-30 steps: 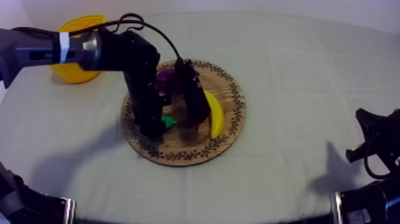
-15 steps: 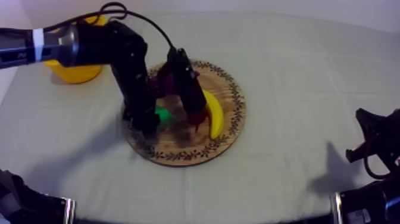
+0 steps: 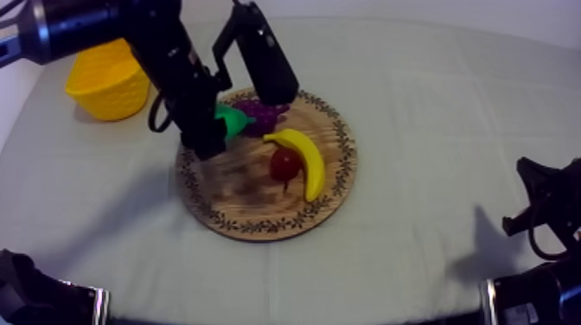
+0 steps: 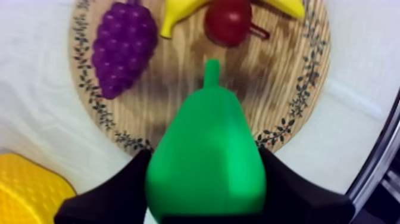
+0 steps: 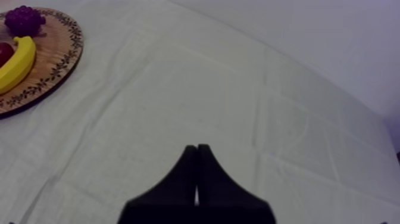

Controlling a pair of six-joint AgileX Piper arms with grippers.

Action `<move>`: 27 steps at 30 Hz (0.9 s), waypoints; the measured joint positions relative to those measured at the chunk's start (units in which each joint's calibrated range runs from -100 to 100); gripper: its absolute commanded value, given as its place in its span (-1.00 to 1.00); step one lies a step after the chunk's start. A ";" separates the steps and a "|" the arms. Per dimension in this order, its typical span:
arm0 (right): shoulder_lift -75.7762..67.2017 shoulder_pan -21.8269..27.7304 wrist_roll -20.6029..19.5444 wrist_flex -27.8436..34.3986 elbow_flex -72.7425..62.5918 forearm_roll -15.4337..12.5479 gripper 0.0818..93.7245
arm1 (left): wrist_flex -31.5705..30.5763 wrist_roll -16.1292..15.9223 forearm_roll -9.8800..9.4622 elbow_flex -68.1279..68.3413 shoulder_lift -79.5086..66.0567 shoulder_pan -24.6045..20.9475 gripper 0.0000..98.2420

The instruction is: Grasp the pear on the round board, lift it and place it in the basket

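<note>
The green pear [image 4: 208, 161] hangs in the air above the wooden board [image 4: 280, 101], stem pointing away, with my left gripper [image 4: 205, 199] shut on its wide lower part. From above, the pear [image 3: 232, 121] and left gripper [image 3: 218, 131] sit over the board's [image 3: 259, 207] back left rim. The yellow basket [image 3: 108, 78] stands at the far left of the table, and its edge [image 4: 30, 184] shows beside the held pear. My right gripper [image 5: 196, 156] is shut on nothing, low at the right side [image 3: 540, 212].
On the board lie a bunch of purple grapes [image 3: 261, 111], a banana [image 3: 309, 162] and a small red fruit [image 3: 284, 162]. Bare cloth [image 3: 432, 112] stretches between the board and my right arm.
My left arm has risen off the board with the pear and shifted back and left toward the basket. The red fruit has come out from under it. The right arm has not moved.
</note>
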 measured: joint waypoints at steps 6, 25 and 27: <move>0.00 0.00 0.00 0.00 0.00 0.00 -0.99 | 3.75 2.15 -0.18 -3.35 -3.27 -1.40 -0.01; 0.00 -0.04 0.00 0.00 0.00 0.00 -0.99 | 6.75 22.53 3.90 -3.78 -10.47 -5.26 -0.08; 0.00 -0.08 0.00 0.00 0.00 0.00 -0.99 | 6.15 24.91 4.46 -2.99 -10.87 -5.26 -0.08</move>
